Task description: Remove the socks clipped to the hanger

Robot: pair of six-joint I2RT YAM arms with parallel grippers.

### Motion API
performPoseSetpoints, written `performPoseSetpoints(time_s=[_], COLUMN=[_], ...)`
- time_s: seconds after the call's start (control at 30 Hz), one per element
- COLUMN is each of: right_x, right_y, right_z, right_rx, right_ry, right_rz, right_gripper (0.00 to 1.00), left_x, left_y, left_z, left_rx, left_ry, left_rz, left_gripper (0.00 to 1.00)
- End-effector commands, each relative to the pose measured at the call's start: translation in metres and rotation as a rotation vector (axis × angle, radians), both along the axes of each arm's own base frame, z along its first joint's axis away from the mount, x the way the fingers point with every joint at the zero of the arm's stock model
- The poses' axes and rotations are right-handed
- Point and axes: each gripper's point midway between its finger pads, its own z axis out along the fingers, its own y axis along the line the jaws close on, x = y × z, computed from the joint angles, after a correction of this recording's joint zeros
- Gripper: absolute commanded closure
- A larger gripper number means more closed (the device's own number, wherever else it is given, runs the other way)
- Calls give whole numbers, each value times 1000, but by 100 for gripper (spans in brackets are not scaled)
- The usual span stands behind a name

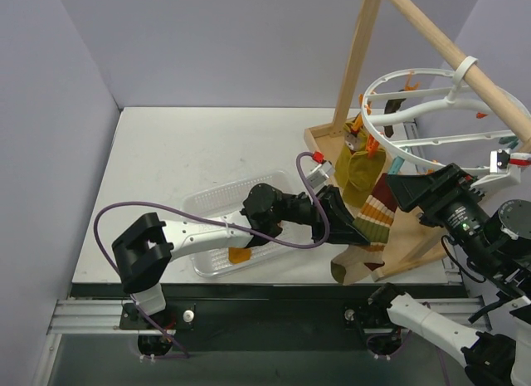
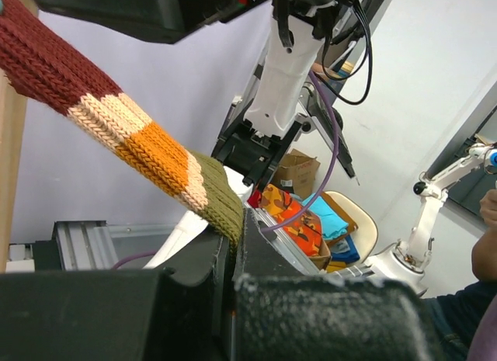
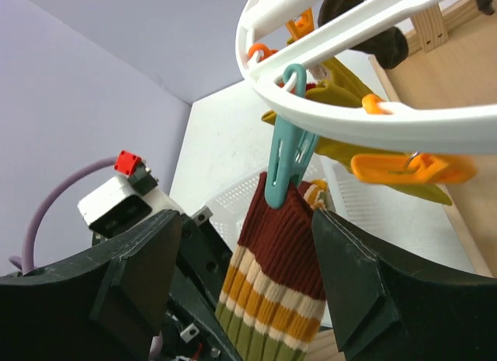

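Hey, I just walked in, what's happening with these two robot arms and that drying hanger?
The left gripper has its jaws closed on the olive band midway along the striped knitted sock, which looks pulled taut. The sock's dark red cuff is held by a teal plastic clip on the round white plastic hanger. The right gripper is open, its jaws on either side of that cuff just below the clip. A mustard-yellow sock also hangs from the ring.

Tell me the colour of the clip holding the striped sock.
Teal; the clip shows best in the right wrist view.
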Motion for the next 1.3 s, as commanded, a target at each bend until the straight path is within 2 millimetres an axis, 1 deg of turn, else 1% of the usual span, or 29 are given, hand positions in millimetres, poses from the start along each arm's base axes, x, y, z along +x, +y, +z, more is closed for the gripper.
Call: performPoseSetpoints(time_s=[0.0, 0.2, 0.3, 0.43, 0.57, 0.7, 1.07, 1.27], right_x=[27, 40, 47, 55, 61, 67, 75, 78], right_y=[4, -1, 0, -3, -5, -2, -4, -5], right_z=[10, 4, -3, -9, -8, -4, -7, -15], right_rx=[14, 31, 20, -3, -3, 7, 29, 26], right_ry=[-29, -25, -7, 5, -5, -13, -16, -6], right_rz=[-75, -154, -174, -214, -244, -246, -284, -299], right_gripper=[32, 35, 35, 36, 39, 40, 44, 52], left_x=[-32, -35, -35, -35, -35, -35, -39, -39], left_y=[23, 25, 24, 25, 24, 25, 27, 26], left_z=[40, 43, 44, 45, 44, 44, 47, 47], left_rx=[-117, -118, -119, -122, -118, -118, -125, -127], left_ry=[-73, -78, -77, -80, -77, -77, -83, -85], left_rz=[-76, -77, -77, -78, -77, -75, -81, -82], left_gripper=[100, 100, 100, 100, 100, 100, 100, 100])
